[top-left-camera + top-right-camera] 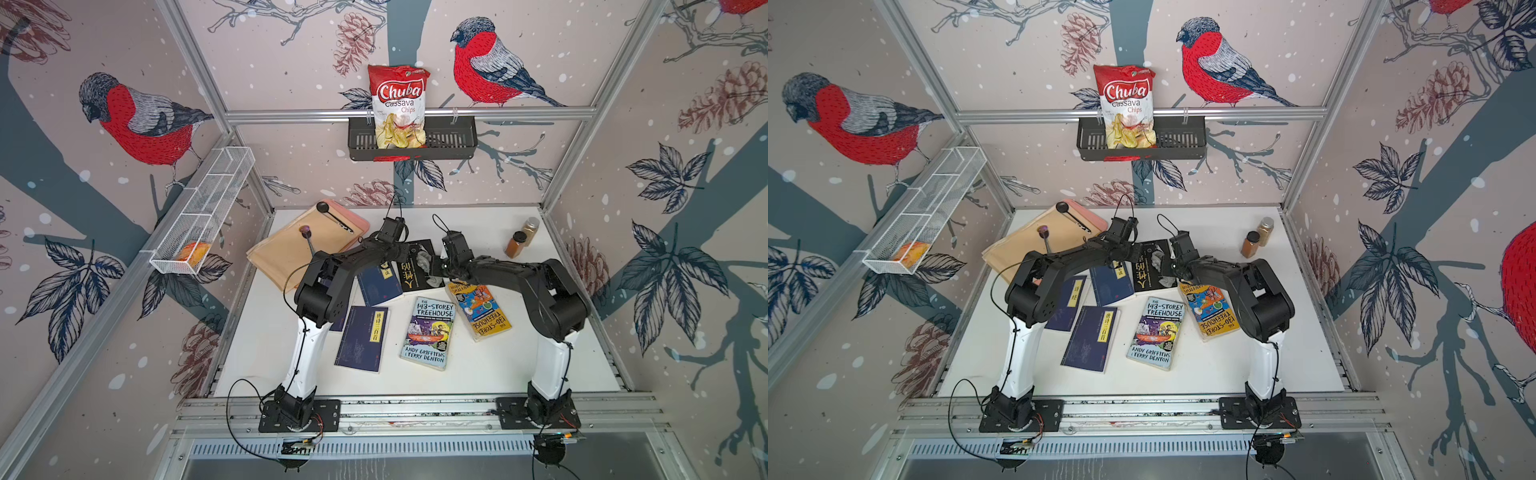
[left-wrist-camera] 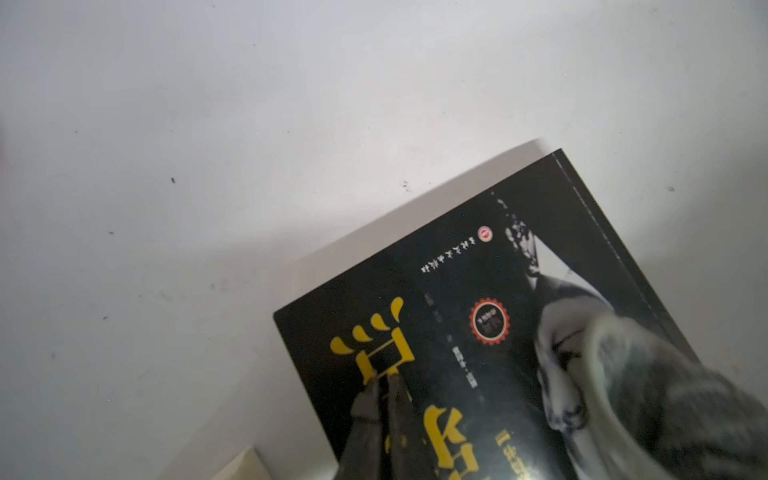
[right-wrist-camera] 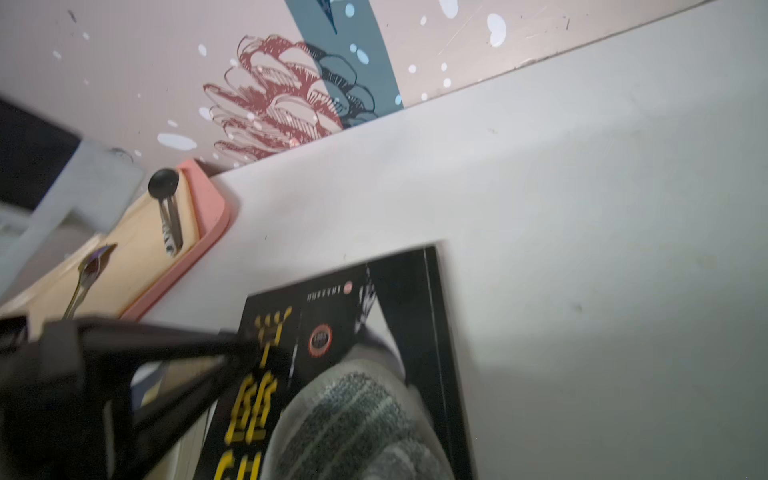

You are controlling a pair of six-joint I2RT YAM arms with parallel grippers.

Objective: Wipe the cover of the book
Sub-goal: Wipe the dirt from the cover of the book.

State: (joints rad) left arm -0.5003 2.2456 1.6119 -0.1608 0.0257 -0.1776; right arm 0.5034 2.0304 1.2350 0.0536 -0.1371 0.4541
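A black book (image 1: 411,277) (image 1: 1144,276) with yellow characters lies flat at the back middle of the table. My left gripper (image 2: 384,380) (image 1: 406,252) is shut with nothing in it. Its tips rest on the book's cover (image 2: 457,291) near one edge. A crumpled grey cloth (image 1: 424,261) (image 2: 648,399) (image 3: 353,419) lies on the same cover (image 3: 415,291), and my right gripper (image 1: 436,267) is shut on it from the right. The cloth hides the right fingers in the right wrist view.
Blue books (image 1: 379,283) (image 1: 363,338) and two Treehouse paperbacks (image 1: 430,332) (image 1: 480,309) lie nearer the front. Two spice jars (image 1: 516,243) stand back right. A tan board with spoons (image 1: 299,245) sits back left. On the walls hang a chips bag (image 1: 399,104) in a black basket and a wire basket (image 1: 203,212).
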